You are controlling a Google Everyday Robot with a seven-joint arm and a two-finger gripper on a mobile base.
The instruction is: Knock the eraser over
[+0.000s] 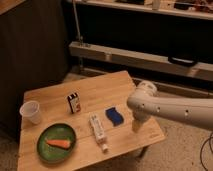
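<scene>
The eraser point(74, 103) is a small black block with a white and red-orange label. It stands upright on the wooden table point(102, 89), left of centre. My white arm reaches in from the right and bends down over the table's right edge. The gripper point(136, 125) hangs at its end, well above the tabletop, right of the blue sponge and well to the right of the eraser. It is open and holds nothing.
A white cup point(31, 112) stands at the table's left edge. Near the front sits a green plate point(44, 136) with a carrot point(59, 143) on it. A long white tube point(98, 131) and a blue sponge point(114, 116) lie between the eraser and the gripper. Dark shelving stands behind.
</scene>
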